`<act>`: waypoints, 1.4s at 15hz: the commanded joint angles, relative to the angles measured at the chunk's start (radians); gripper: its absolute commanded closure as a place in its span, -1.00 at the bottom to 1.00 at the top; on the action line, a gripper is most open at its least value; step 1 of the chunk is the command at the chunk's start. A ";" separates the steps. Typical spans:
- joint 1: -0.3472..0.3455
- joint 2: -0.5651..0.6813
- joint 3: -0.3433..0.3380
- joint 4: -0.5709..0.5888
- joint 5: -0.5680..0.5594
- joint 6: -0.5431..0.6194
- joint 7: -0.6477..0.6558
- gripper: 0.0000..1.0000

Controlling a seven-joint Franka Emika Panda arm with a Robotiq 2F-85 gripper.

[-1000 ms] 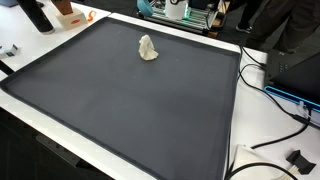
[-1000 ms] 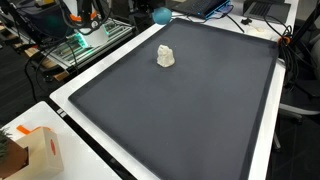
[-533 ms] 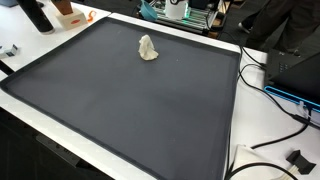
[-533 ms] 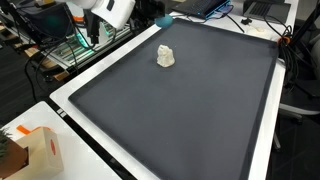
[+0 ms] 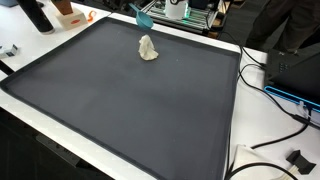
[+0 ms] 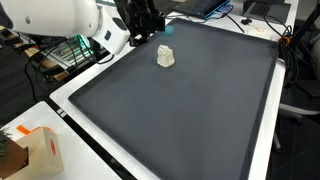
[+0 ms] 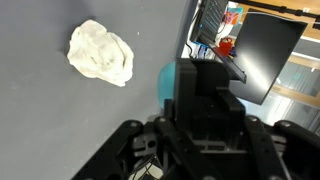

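Dark grey mat (image 5: pixel 120 110) covers nearly the whole table (image 5: pixel 232 125). The crumpled white cloth (image 5: pixel 148 48) lies on it near the far edge, loose, with nothing touching it. As I judge it, the work is barely begun. My gripper (image 6: pixel 143 25) hangs at that far edge, near the cloth and above it, not in contact. In the wrist view a teal scoop (image 7: pixel 185 88) sits right in front of the gripper body. The jaws hold the scoop, but I cannot tell how far open they stand. The white cloth (image 7: pixel 101 52) shows off to one side there, out of line with the gripper.

Room on the mat is generous: it runs bare from the cloth to the near edge. The tight places are at the borders. A bench of electronics (image 6: pixel 85 40) stands just behind the arm. Cables (image 5: pixel 275 100) trail off one side of the table. A cardboard box (image 6: pixel 40 150) sits at a near corner.
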 commanded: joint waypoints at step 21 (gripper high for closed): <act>-0.070 0.287 0.029 0.076 0.124 0.017 0.054 0.50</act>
